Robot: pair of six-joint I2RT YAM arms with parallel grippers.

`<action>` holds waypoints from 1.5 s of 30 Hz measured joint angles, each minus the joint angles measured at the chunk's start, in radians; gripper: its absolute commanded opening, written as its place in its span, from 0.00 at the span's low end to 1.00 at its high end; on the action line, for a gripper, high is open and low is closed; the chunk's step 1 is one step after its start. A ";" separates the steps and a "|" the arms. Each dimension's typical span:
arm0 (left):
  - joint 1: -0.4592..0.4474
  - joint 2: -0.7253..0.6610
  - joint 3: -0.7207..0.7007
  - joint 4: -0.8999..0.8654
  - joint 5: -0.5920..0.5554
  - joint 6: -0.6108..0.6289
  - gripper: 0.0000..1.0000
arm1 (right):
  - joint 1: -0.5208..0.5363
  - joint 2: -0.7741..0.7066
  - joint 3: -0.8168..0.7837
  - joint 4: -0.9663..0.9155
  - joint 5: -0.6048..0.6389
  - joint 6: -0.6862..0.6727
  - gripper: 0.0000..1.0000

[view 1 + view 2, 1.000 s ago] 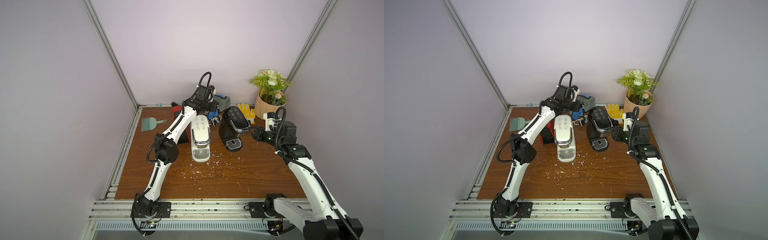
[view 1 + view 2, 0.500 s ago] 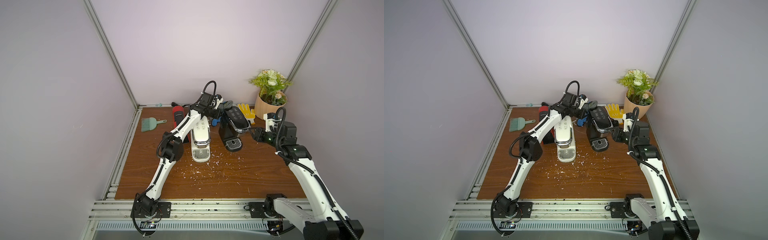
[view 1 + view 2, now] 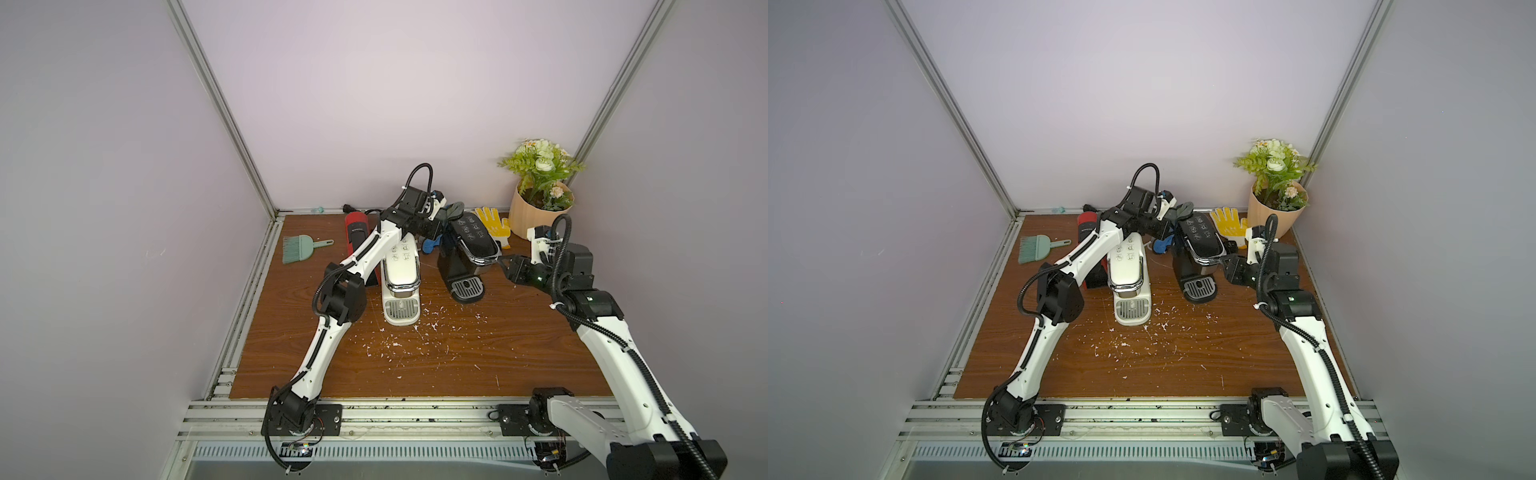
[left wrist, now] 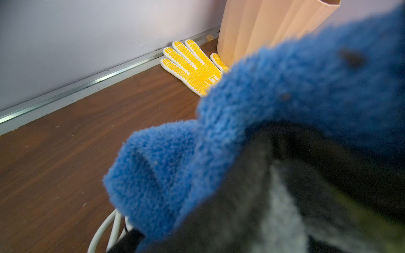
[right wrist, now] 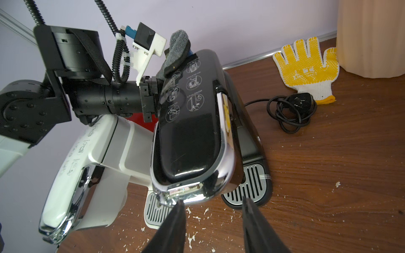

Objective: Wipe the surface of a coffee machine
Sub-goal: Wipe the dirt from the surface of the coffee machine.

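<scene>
Wood counter (image 3: 457,374), lilac walls on three sides, metal rail along front edge.

Left pincer (image 5: 153,96): pressed together on cloth (image 5: 177,50), tips hidden behind lid of black machine (image 5: 190,135). Cloth blue on one face, grey on other. Grey fold up over rear of lid, by icon panel. Blue part hanging low in gap between black machine and white machine (image 3: 401,266). Left wrist view mostly blocked by cloth.

Right pincer (image 5: 213,219): spread, nothing between. Tips just beside chrome nose at front of black machine; contact there impossible to tell.

Black machine: upright, back centre-right of counter, drip tray toward front rail. White machine just beside it on left side, also upright, tray toward front, left arm reaching over its top. Red machine (image 3: 357,228) behind white one, partly hidden by left arm.

Cord (image 5: 291,109) with plug: coiled on counter between black machine and glove (image 5: 306,65). Glove flat, yellow-dotted palm up, near back wall, just beside pot (image 3: 540,212). Pot with green plant in back right corner.

Brush (image 3: 299,247): back left, well apart from machines.

White crumbs (image 3: 399,345): scattered on counter in front of both drip trays.
</scene>
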 measured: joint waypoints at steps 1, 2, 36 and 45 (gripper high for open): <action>0.000 -0.003 0.000 -0.008 -0.007 -0.003 0.00 | 0.000 0.000 0.000 0.000 0.000 0.000 0.46; -0.001 -0.007 0.000 -0.016 -0.016 -0.008 0.00 | 0.000 0.000 0.000 0.000 0.000 0.000 0.46; 0.012 0.043 0.036 0.141 0.131 -0.145 0.00 | 0.000 -0.019 0.000 -0.023 0.005 -0.005 0.46; 0.016 0.021 0.009 0.064 0.131 -0.025 0.00 | 0.000 -0.018 0.000 -0.023 0.004 -0.006 0.46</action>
